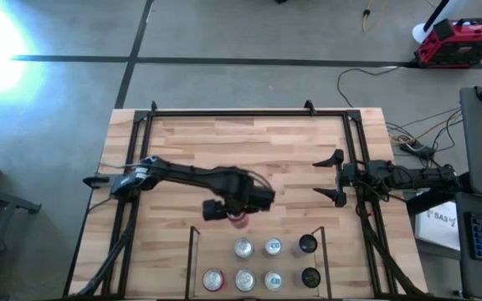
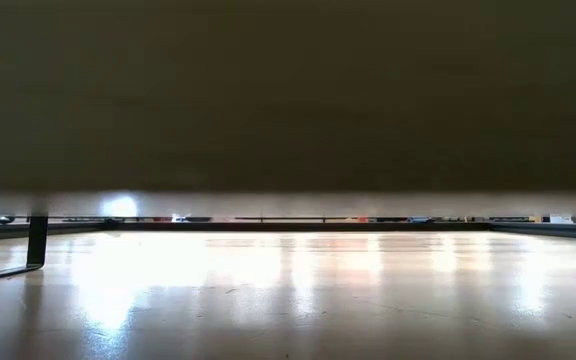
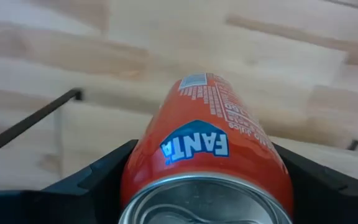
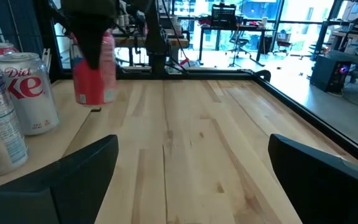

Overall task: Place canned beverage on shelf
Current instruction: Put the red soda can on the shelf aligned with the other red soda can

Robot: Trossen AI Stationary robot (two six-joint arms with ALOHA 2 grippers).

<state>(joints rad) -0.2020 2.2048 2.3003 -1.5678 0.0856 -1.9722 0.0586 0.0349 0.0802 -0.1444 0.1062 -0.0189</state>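
Just outside the shelf's open end: orange Fanta can [image 3: 207, 155], upright, above the wood.
Left gripper [image 1: 234, 214]: fingers clamped on the can's sides.
Shelf [image 1: 192, 259]: seven cans stand inside.
Right gripper [image 1: 333, 178]: fingers spread wide, by the table's right edge.

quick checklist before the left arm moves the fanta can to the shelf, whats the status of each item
1. Left claw shut on the Fanta can: ok, a finger sits against each side.
2. Can upright: ok, it stands vertical in the right wrist view.
3. Can off the table: ok, it hangs above the wood.
4. Free slot in the shelf: ok, the bare corner beside the back row is empty.
5. Shelved cans clear of the claw: ok, apart.
6. Right claw out of the way: ok, open near the right edge.
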